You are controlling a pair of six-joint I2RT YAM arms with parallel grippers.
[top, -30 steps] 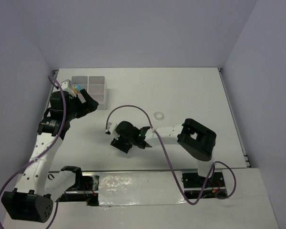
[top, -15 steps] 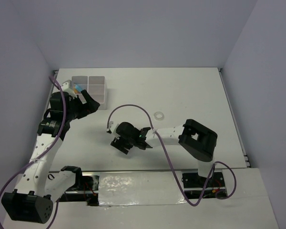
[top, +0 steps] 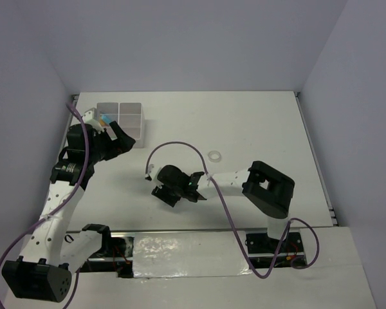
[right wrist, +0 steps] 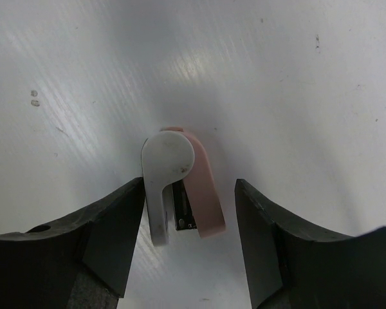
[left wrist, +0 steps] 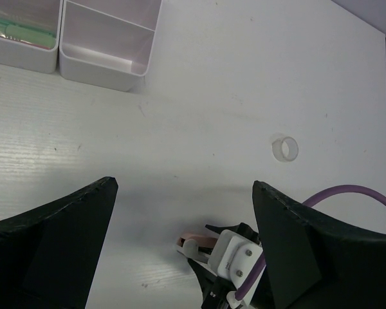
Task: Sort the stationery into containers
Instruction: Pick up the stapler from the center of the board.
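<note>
Close by the white box [left wrist: 93, 69] the left gripper [left wrist: 183, 187] hangs spread, empty; well right of that box, the right gripper [right wrist: 190, 183] straddles the pink-and-white stapler [right wrist: 180, 187], jaws spread: centre first, then squeeze its long sides evenly

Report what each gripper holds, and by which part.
Nothing is held. The left gripper is open and empty. The right gripper is open, one finger on each side of the pink-and-white stapler, not yet clamped on it.
</note>
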